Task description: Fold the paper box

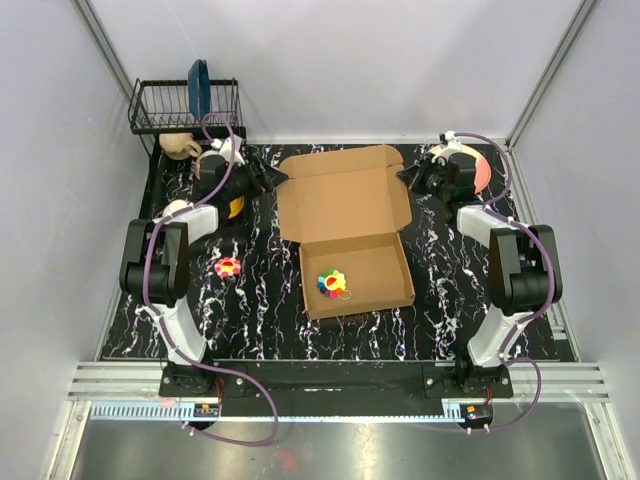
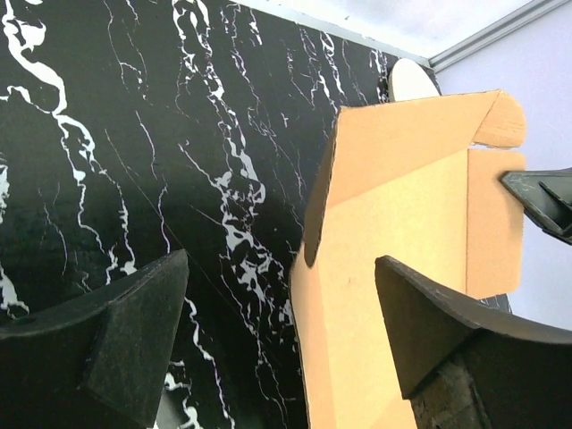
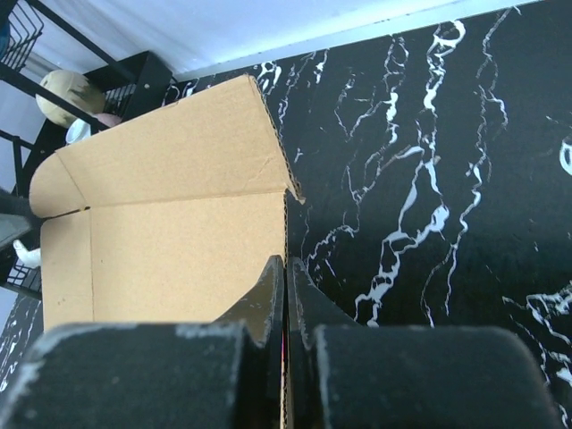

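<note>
top view: the paper box lies open in the middle of the tabletop, its lid raised toward 12 o'clock and its tray toward 6 o'clock, with a colourful toy inside. the left gripper sits at the lid's 10 o'clock corner and the right gripper at its 2 o'clock corner. the step in hand looks like taking hold of the lid to swing it over.

left wrist view: the jaws are spread wide and hold nothing; the lid's edge runs between them, nearer the 3 o'clock finger.

right wrist view: the jaws are pressed together, and the lid's 3 o'clock edge runs straight into the slit between them, so they appear to pinch it.

next, i judge, the left jaws must close on their edge, then both arms lift evenly and carry the lid toward 6 o'clock without skewing the tray.
</note>
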Controlling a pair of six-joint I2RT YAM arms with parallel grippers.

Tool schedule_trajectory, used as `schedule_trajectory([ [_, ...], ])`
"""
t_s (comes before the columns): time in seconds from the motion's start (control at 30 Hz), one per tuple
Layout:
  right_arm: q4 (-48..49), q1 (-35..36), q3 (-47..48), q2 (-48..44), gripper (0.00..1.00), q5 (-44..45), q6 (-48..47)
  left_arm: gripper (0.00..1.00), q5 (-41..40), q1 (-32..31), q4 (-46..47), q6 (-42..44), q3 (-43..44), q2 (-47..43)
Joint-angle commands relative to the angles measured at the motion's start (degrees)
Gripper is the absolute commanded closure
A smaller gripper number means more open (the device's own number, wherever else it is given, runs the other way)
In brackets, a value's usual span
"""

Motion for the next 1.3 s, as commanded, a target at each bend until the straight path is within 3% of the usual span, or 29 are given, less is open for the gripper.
schedule_trajectory([
  [0.0,4.4,0.06,-4.06,-5.84,1.0,2.91,0.84,0.12,-1.99,0.22,8.65,-1.72,-5.83,-8.15],
  [0.17,8.71,1.2,-9.87,-11.03,1.0,6.07,2.25,0.12,-2.61,0.14,16.39,-6.21,-12.69,-13.61],
  [0.5,12.5,2.43,-21.2,-22.02,1.0,8.01,2.43,0.16,-4.1,-3.73,12.27,-2.7,-20.16,-21.17],
  [0.87,11.01,2.78,-24.29,-26.78,1.0,7.57,2.34,0.2,-7.44,-3.56,11.39,-2.0,-21.4,-21.0],
  [1.13,10.66,3.05,-24.55,-27.57,1.0,6.34,2.34,0.25,4.84,-2.33,11.92,-1.91,-13.94,-15.2],
  [1.2,9.69,3.05,-24.38,-28.09,1.0,6.17,1.81,0.27,9.42,-1.19,9.3,-0.16,-12.44,-14.67],
  [1.27,8.99,2.87,-24.12,-28.09,1.0,6.08,1.81,0.31,9.78,-0.83,0.17,3.09,-9.63,-15.19],
])
